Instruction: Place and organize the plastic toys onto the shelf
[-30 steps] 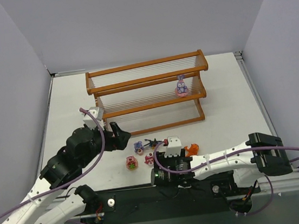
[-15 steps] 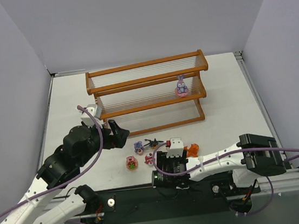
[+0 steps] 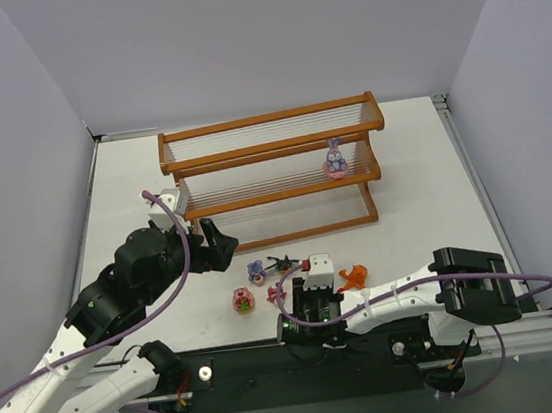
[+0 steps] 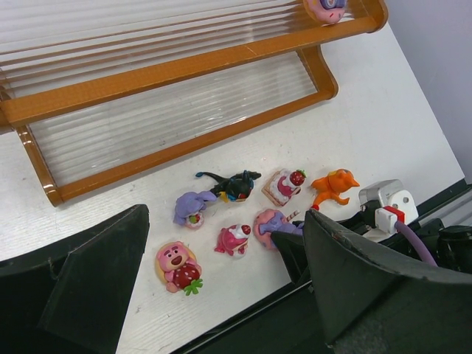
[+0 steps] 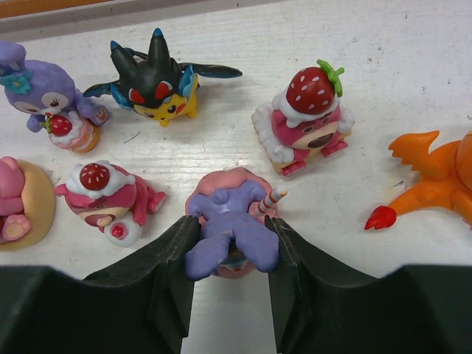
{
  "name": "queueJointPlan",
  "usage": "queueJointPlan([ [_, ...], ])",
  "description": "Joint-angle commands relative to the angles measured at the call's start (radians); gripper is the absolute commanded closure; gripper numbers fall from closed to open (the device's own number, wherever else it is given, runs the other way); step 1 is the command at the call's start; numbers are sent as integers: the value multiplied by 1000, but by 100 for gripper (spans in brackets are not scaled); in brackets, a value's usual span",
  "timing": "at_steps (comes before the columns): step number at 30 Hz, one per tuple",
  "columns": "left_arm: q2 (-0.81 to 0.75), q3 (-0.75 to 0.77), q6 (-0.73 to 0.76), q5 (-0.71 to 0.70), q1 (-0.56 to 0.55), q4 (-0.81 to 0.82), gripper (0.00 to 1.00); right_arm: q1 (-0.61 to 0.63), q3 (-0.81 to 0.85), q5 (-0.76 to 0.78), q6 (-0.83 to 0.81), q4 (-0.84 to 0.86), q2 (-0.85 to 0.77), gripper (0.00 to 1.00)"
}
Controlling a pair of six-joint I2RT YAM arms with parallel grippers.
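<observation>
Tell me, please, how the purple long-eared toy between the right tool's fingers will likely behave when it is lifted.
Probably stiff: the purple long-eared toy looks like moulded plastic, so it should not bend. Its smooth, rounded sides may slip between the fingers of the right tool, which touch only its near part. It seems light, being tiny beside the shelf.

Top external: high behind the arm bases, looking down over the whole counter (image 3: pixel 419 219). Left wrist: mid-height, tilted down, shelf (image 4: pixel 184 70) across upper frame. Right wrist: very close, purple toy (image 5: pixel 228 236) at lower centre. All views share the toy cluster (image 4: pixel 234 186).
</observation>
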Motion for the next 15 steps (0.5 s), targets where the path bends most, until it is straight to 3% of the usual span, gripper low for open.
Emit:
queueJointPlan([
  [1,-12,42,11,-28,-2,4,5,-6,21,35,-42,-17,-15,96],
  [11,-35,44,19,-126,-2,10,5,-5,196,14,-195,-214,-263,100],
  [15,-42,54,11,-174,0,-1,5,-69,274,-5,-281,-245,-348,100],
])
